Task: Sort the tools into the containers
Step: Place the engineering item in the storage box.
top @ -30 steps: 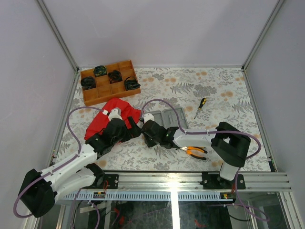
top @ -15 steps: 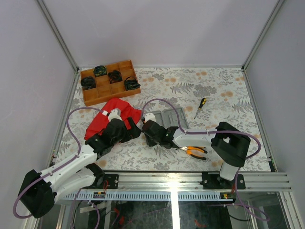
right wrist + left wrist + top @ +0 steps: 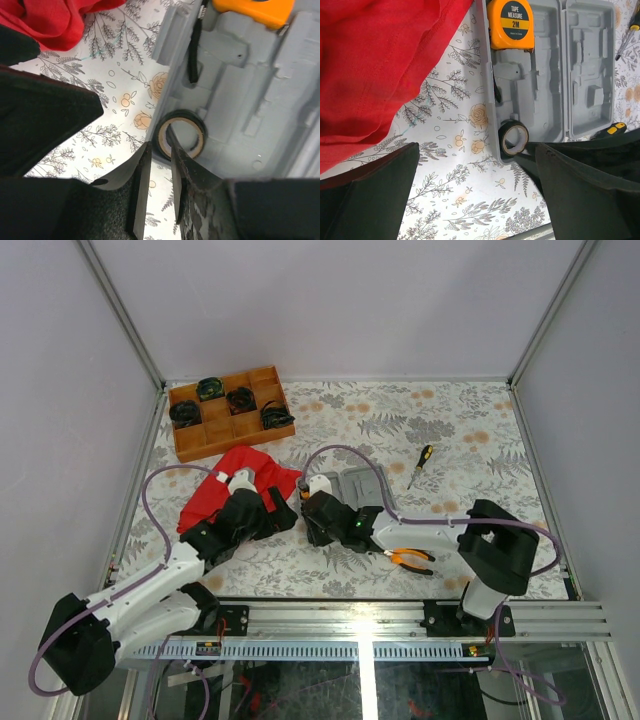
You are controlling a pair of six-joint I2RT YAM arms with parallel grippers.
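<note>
right claw (image 3: 160, 142) is down at the near corner of the open grey case (image 3: 550, 75), tips either side of the wall of a black tape roll (image 3: 180, 132): one finger (image 3: 140, 185) outside the ring, the other poking into its hole. the jaws are only a little apart, and i can't tell whether the pads are pressing the roll or just clear of it. the roll lies flat in the corner of the case, its edge over the case rim.

at the far end of that same half, the orange tape measure (image 3: 510, 22) sits in the case. the other half shows only bare moulded recesses.

left claw (image 3: 477, 165) hangs just beside it over the flowered table (image 3: 470, 430), jaws spread wide, nothing between them. a red cloth (image 3: 380, 65) is bunched up on its outer side.

out on the table, the orange-and-black pliers (image 3: 410, 557) lie near the front edge under the right arm. a screwdriver (image 3: 424, 462) lies beyond the case on the right. a black-and-yellow handle (image 3: 610, 130) sits just beside the case's outer half.

far left corner: a wooden tray (image 3: 190, 445) with black coils (image 3: 277, 416) in its compartments.
</note>
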